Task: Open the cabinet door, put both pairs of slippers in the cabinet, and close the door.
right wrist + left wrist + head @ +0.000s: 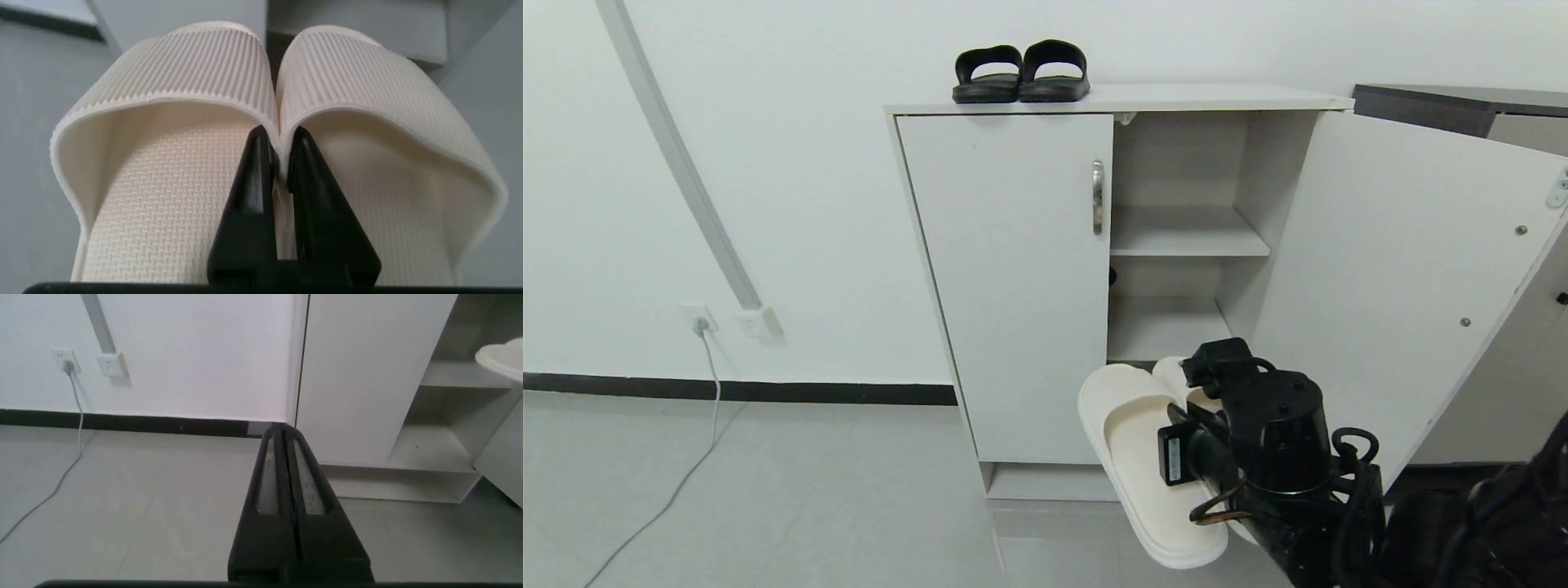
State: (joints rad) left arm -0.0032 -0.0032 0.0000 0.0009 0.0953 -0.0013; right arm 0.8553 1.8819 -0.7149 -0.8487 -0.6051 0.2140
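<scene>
Nearest the camera, the right gripper (278, 143) is seen with its black fingers pinched almost together on the touching inner edges of a pair of cream ribbed foam slippers (1135, 441), so that both are carried side by side. The pair is held clear of the floor, its long axis running away from the wrist, with the toes pointed forward and up at the cabinet's open side. The toes are seen close in front of the lower shelf (1164, 327); whether they have crossed its edge cannot be told. The opening lies ahead of and slightly above the held pair, and the right arm is judged much the nearer to it.

The white two-door wooden cabinet (1005, 286) stands against a white wall (792, 163). Its left door is shut, with a metal bar handle (1098, 196); its right door (1405, 269) is swung wide open, and an upper shelf (1184, 233) is shown bare. A pair of black rubber slippers (1021, 73) rests on the cabinet top (1217, 96), above the shut door.

The left gripper (283, 433) is held low and well apart on the left, facing the cabinet's base, its fingers pressed together on nothing.

A grey tiled floor (768, 490) is crossed by a grey cable (678, 474) from a wall socket (697, 318).
</scene>
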